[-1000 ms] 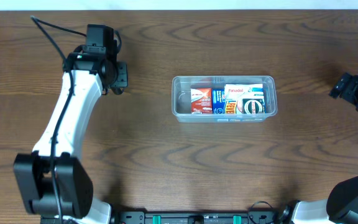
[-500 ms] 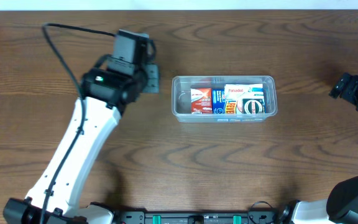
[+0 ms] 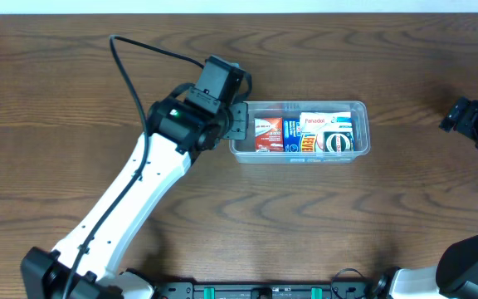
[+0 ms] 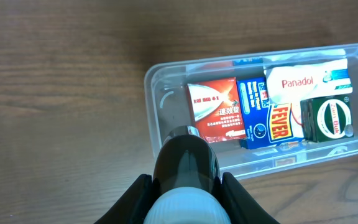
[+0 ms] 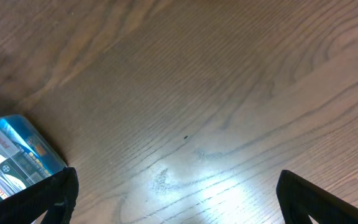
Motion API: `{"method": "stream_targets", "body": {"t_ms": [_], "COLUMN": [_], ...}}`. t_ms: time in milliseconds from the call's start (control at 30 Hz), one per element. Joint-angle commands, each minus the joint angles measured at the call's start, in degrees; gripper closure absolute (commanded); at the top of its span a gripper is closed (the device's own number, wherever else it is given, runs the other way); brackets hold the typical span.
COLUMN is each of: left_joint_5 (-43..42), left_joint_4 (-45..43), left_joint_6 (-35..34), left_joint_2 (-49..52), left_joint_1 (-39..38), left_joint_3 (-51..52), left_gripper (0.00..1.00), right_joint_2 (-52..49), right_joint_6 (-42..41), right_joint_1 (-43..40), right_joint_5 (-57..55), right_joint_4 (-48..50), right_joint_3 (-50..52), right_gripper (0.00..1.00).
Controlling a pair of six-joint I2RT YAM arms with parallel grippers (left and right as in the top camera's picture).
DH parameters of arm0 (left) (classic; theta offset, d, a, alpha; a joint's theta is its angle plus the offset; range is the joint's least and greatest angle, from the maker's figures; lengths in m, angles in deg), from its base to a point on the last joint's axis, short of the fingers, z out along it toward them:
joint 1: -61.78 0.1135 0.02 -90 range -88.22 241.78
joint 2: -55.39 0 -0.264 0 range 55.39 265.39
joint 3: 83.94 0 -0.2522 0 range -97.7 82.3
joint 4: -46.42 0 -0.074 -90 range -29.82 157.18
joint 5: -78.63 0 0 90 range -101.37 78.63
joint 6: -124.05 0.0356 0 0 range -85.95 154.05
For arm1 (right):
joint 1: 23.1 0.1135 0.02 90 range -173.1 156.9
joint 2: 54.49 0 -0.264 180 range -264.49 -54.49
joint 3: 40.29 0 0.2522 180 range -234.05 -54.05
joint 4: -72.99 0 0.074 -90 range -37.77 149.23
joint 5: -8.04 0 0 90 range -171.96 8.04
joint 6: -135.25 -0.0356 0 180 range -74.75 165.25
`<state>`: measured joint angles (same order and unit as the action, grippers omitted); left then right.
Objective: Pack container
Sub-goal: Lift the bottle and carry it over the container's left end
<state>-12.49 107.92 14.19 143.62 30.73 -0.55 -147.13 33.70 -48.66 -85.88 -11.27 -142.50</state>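
Observation:
The clear plastic container [image 3: 299, 157] sits at the table's middle and also shows in the left wrist view [image 4: 155, 112]. It holds a red box [image 4: 215, 110], a blue FEVER box [image 4: 263, 112], a white Panadol box [image 4: 300, 81] and a green-and-white box [image 4: 328, 118]. My left gripper [image 3: 237, 120] is shut on a dark bottle with a white cap [image 4: 186, 158] and holds it over the container's left end. My right gripper [image 3: 463, 116] is open and empty at the far right, above bare wood [image 5: 179, 199].
In the right wrist view, the container's right end shows beside my right gripper's left finger. The left arm [image 3: 139, 191] reaches diagonally from the front left. The container's left end has a free gap beside the red box.
My left arm has swung right with the bottle, from the table's far left to the container's left end. The right arm has not moved.

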Motion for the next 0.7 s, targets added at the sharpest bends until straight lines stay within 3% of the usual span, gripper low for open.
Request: {"method": "stream_targets", "body": {"t_ms": [0,667], "left_joint_5": [0.31,3.85], "left_joint_4": [-0.46,-6.34], "left_joint_6": [-1.95,-4.50], "left_joint_2": [2.14,14.51], "left_joint_1": [-1.05,-2.40], "left_joint_3": [-1.40,-1.40], "left_gripper": [0.69,0.69], "right_joint_2": [0.15,0.15], "right_joint_6": [-0.63,-0.63], "right_joint_1": [-0.31,-0.31], "right_joint_5": [-0.57,-0.57], "right_joint_4": [0.02,0.02], "right_joint_3": [-0.68,-0.68], "right_gripper": [0.01,0.01]}}
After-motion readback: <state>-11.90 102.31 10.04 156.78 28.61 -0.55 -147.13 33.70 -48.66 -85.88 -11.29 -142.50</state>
